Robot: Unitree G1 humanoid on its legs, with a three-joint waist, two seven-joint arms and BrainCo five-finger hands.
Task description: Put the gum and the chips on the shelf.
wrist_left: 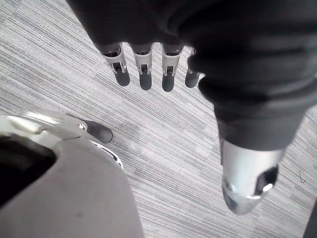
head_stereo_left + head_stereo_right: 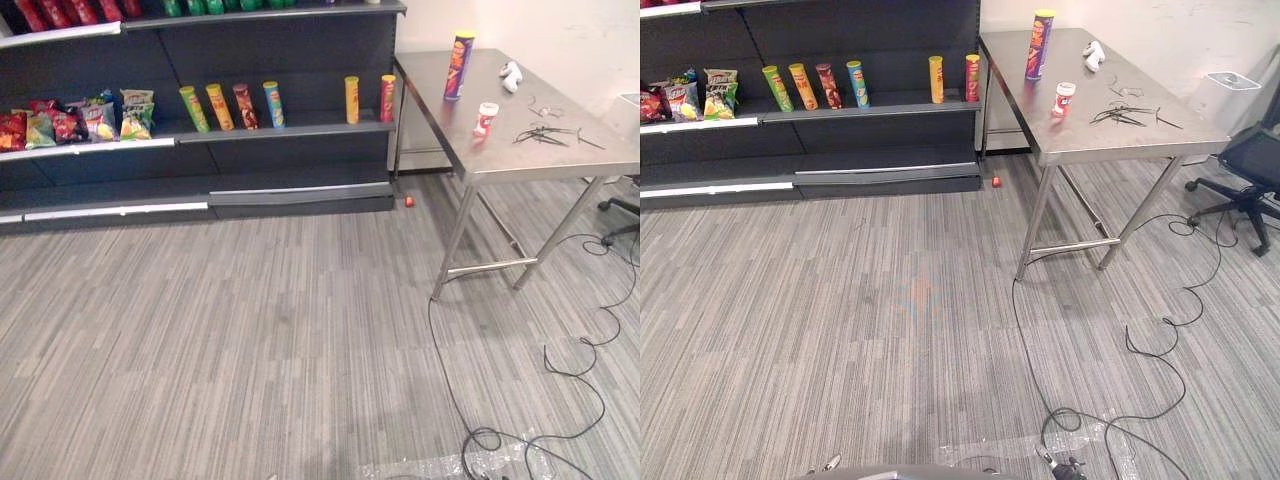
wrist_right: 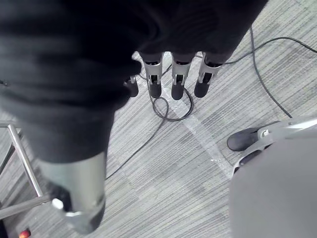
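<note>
**Targets upper right, right arm nearer**

Our left robot hand (image 1: 144,67) and right robot hand (image 3: 179,74) hang released and empty. The chips can (image 2: 459,65) and gum tub (image 2: 485,118) stand upright on the counter (image 2: 580,158), upper right of the frame. We judge our right arm nearer.
</note>
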